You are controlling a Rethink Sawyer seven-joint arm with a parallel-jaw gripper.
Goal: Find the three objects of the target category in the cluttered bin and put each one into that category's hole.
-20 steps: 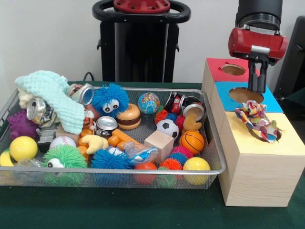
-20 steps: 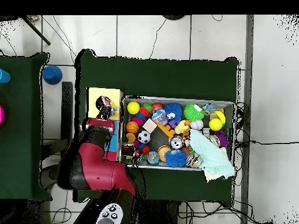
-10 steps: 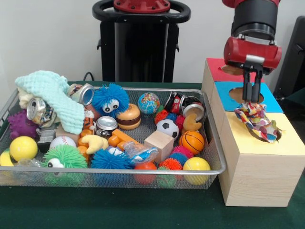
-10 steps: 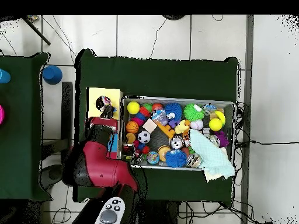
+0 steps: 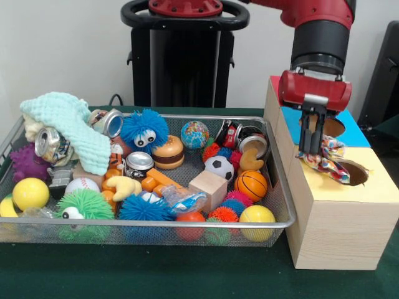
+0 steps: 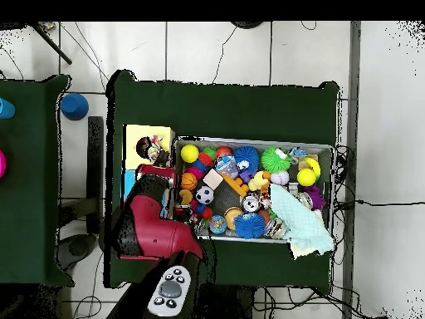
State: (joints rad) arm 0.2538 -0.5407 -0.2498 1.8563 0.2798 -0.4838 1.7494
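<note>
Change: arm has shifted toward the bin side of the box since a second ago; the gripper now sits lower, at the near edge of the blue panel; the patterned cloth has slid partly off the yellow hole, toward the bin.
Gripper: red body, dark fingers pointing down, tips right at the top of the cloth. Jaws: look narrow, but whether they pinch the fabric I cannot tell.
Patterned cloth: crumpled, multicolour, lying over the rim of the hole in the yellow panel, partly inside it.
Sorting box: wooden box on the green bench, just beside the bin; top panels red, blue, yellow, each with a round hole.
Bin: wire mesh bin, crowded.
Bin, cloth: pale green knit cloth draped over the left end, above a crushed can.
Bin, balls: soccer ball, basketball, globe ball, baseball, yellow balls and.
Bin, other: blue fuzzy toy with eyes, green fuzzy toy, toy hamburger, wooden cube, purple spiky ball.
Overhead: arm covers most of the box; only the yellow panel and a strip of the blue one show past it.
</note>
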